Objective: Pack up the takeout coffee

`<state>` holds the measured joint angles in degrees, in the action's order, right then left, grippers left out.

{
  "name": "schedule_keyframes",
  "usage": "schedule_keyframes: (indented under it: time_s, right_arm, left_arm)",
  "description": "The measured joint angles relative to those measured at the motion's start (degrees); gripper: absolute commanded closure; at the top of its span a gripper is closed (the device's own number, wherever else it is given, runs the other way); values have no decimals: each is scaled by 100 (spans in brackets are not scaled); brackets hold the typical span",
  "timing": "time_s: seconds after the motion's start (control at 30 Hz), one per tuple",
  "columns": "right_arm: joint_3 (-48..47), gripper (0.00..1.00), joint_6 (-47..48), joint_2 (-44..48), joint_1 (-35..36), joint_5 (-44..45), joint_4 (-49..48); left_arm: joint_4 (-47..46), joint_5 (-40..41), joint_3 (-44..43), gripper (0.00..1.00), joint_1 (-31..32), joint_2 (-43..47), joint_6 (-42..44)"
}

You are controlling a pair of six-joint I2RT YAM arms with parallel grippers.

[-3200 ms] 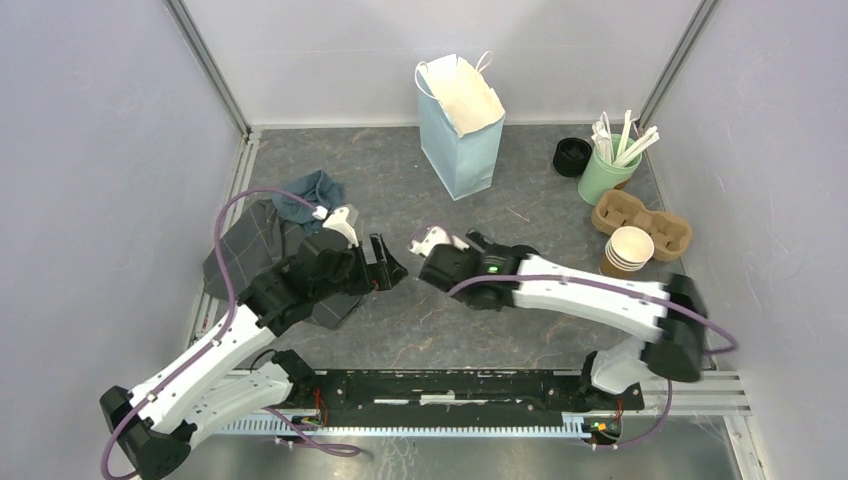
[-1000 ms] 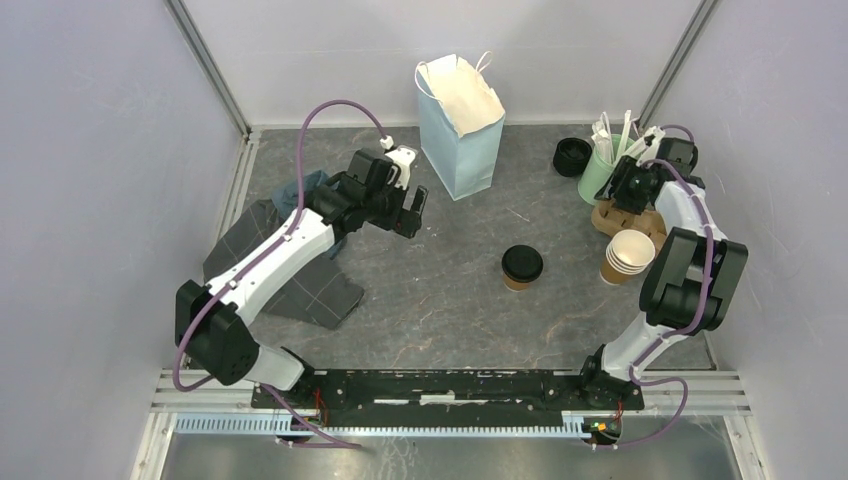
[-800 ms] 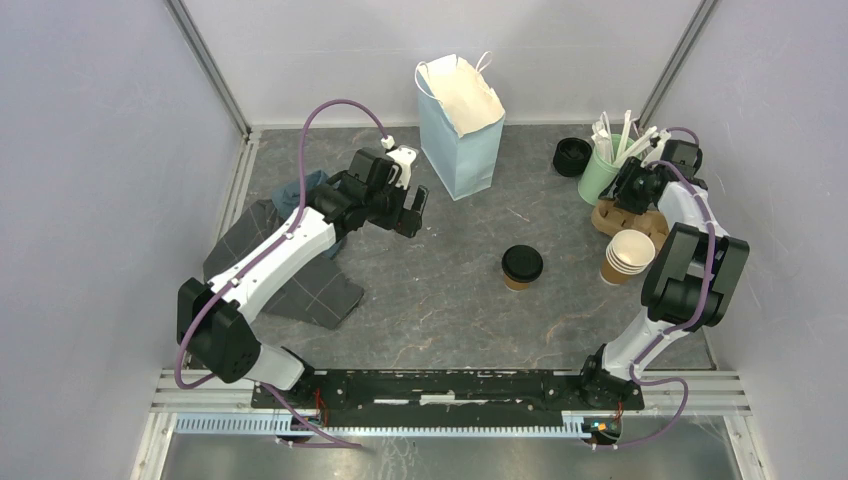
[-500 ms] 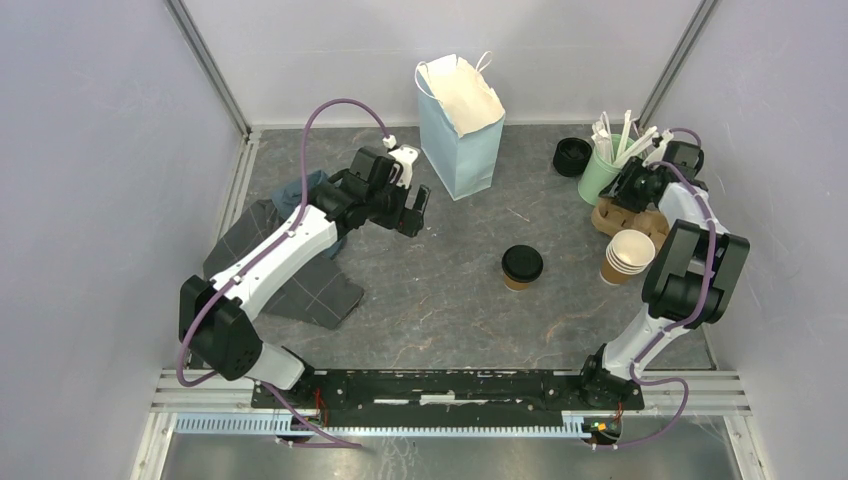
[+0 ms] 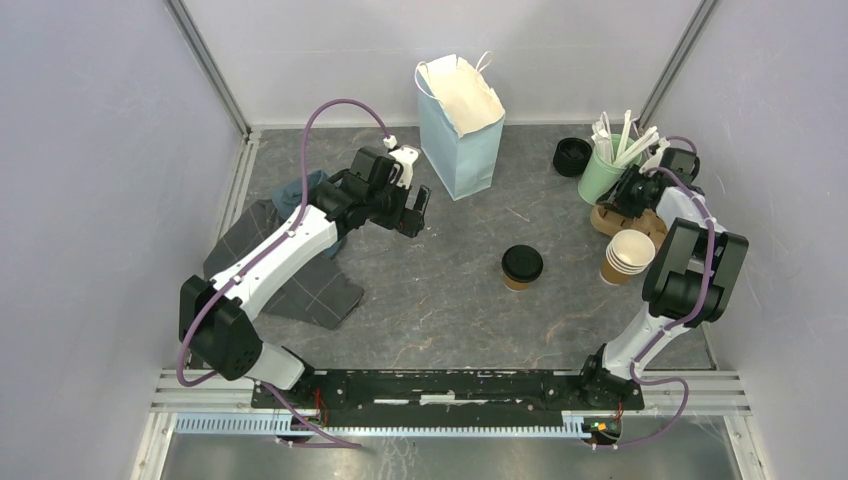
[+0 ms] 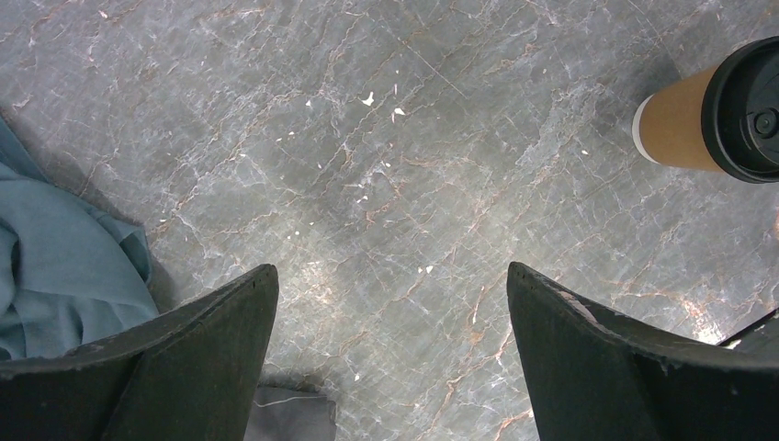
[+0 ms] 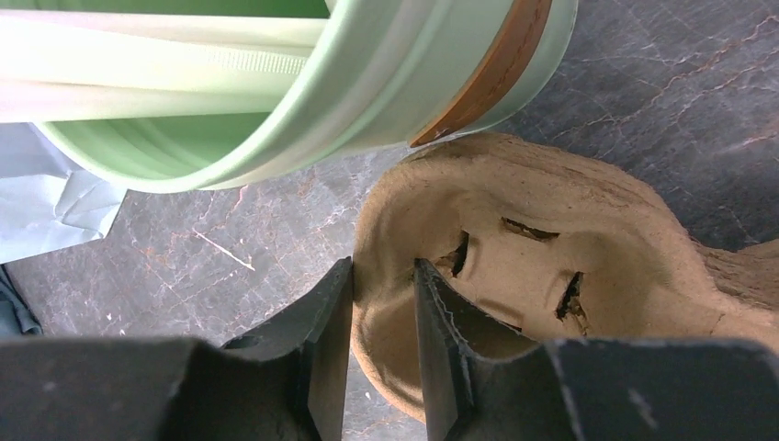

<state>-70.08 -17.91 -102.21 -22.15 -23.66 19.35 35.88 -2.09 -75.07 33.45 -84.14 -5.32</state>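
Note:
The takeout coffee [image 5: 522, 266], a brown paper cup with a black lid, stands upright in the middle of the table; it also shows in the left wrist view as the takeout coffee [image 6: 726, 110] at the upper right. My left gripper [image 5: 415, 212] hovers wide open left of the paper bag, with only bare table under the left gripper [image 6: 390, 269]. My right gripper [image 5: 622, 192] is at the far right, at the brown pulp cup carrier [image 5: 672, 232]. In the right wrist view the right gripper [image 7: 382, 265] straddles the rim of the cup carrier [image 7: 551, 239], one finger outside, one inside, both against the wall.
An open light-blue paper bag [image 5: 458, 125] stands at the back centre. A green cup of utensils [image 5: 603, 175] touches the carrier's far end, with black lids [image 5: 572, 156] beside it. A stack of lidless paper cups [image 5: 630, 250] stands by the carrier. Grey and blue cloths [image 5: 290, 270] lie at the left.
My right gripper's jaws have narrowed onto the carrier's rim over the last second. The left arm has barely moved in that second. The coffee cup has stayed in place.

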Motion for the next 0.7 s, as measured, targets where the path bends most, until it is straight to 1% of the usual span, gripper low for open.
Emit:
schedule_keyframes:
  time_s: [0.37,0.7]
  right_arm:
    - [111,66,-76,48,-109,-186,-61]
    - [251,68,-107,424,-216,-264,-44]
  left_arm:
    - [-2,-2,15,0,0,17,0]
    - [-15,-131,79,0,0,90,0]
